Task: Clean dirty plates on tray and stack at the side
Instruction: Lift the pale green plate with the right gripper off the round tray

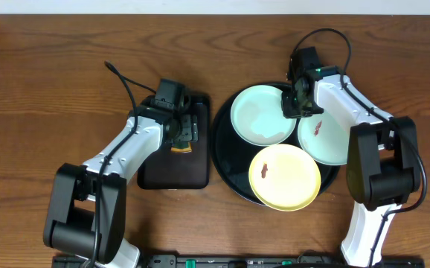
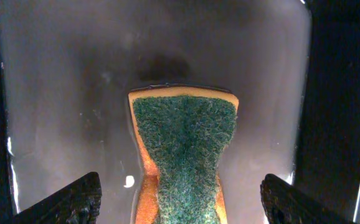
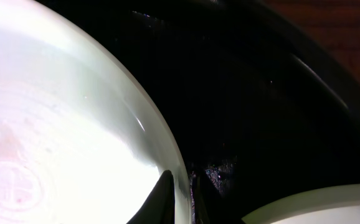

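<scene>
Above: your right gripper (image 1: 297, 104) is at the edge of a green plate (image 1: 256, 115) on the round tray (image 1: 226, 173). Left wrist: your left gripper (image 2: 180, 199) is spread wide around the sponge (image 2: 183, 143); close crooked and it could pop out. Right wrist: fingers (image 3: 160, 198) pinch only the rim, so the plate may slip.

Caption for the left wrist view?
Left tool open astride the green-topped sponge on the black tray.

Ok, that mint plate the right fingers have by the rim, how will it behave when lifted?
The mint plate looks like thin plastic, so it is probably light and stiff. Its glossy surface may slip between the right fingers. Pinched at one rim edge only, it will likely droop toward the black tray.
</scene>
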Action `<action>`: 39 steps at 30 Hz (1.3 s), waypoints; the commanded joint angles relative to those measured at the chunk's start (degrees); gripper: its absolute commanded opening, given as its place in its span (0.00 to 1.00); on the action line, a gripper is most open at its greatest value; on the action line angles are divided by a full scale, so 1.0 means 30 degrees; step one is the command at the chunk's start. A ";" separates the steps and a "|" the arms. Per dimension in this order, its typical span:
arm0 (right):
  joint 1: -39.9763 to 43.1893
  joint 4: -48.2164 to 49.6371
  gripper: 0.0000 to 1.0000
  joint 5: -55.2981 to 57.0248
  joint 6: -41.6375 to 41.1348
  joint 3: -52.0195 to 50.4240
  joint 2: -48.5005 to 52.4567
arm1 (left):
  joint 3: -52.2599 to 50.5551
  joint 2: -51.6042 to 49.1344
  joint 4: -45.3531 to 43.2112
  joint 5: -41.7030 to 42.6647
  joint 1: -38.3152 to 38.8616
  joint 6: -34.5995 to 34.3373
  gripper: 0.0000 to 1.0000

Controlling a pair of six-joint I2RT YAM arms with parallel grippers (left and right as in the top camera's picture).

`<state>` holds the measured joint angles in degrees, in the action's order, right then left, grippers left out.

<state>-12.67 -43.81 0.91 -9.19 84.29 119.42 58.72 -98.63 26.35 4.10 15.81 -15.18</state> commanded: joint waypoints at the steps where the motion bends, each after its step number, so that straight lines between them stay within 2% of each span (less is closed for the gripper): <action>1: -0.0066 0.0066 0.10 0.0095 0.0015 -0.0015 0.0029 | -0.0131 -0.0131 0.0029 -0.0248 -0.0036 0.0036 0.83; 2: -0.0066 0.0073 0.08 0.0102 0.0015 -0.0015 0.0036 | -0.0131 -0.0131 0.0029 -0.0248 -0.0036 0.0036 0.83; 3: -0.0058 0.0073 0.01 0.0102 0.0015 -0.0015 0.0058 | -0.0131 -0.0131 0.0029 -0.0248 -0.0036 0.0036 0.83; 9: -0.0058 0.0022 0.01 0.0095 0.0466 0.0219 -0.0109 | -0.0131 -0.0131 0.0036 -0.0248 -0.0036 0.0036 0.83; 24: -0.0554 -0.1122 0.01 0.0554 0.1392 0.1137 -0.3956 | -0.0131 -0.0131 0.0036 -0.0248 -0.0036 0.0036 0.84; 33: -0.2754 -0.1734 0.01 0.4838 0.1377 0.1137 -0.5289 | -0.0131 -0.0131 0.0036 -0.0248 -0.0036 0.0036 0.84; 39: -0.5224 -0.2018 0.01 0.9253 0.1129 0.1137 -0.5996 | -0.0131 -0.0131 0.0036 -0.0248 -0.0036 0.0036 0.84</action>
<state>-24.80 -49.52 18.06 -5.61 86.56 104.47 58.72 -98.63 26.35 4.10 15.81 -15.18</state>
